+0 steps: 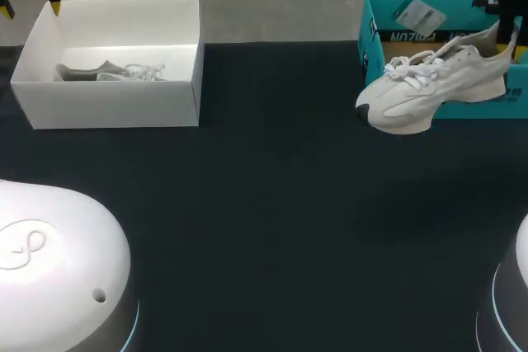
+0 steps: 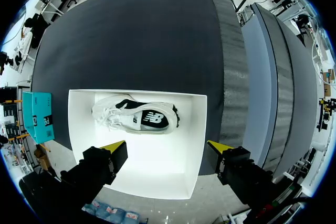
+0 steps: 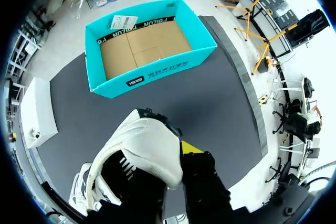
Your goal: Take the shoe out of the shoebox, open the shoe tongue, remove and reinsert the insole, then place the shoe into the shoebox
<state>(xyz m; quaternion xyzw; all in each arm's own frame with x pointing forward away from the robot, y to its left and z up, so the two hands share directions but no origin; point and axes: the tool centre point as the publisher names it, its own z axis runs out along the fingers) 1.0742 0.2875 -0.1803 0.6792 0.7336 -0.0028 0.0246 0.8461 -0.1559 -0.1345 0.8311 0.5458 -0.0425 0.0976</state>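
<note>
White shoe [image 3: 142,145] is hanging over the dark table [image 1: 272,204], right claw [image 3: 177,157] pinching its heel; left claw [image 2: 167,148] is hovering spread above a white box [image 2: 157,179].

Dark matte table [image 1: 272,204], grey padded strip [image 2: 231,77] along one edge, evenly lit

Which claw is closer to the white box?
Left. The left claw hangs open right above the white box; the right claw is far across the table, gripping a shoe by the teal box.
</note>
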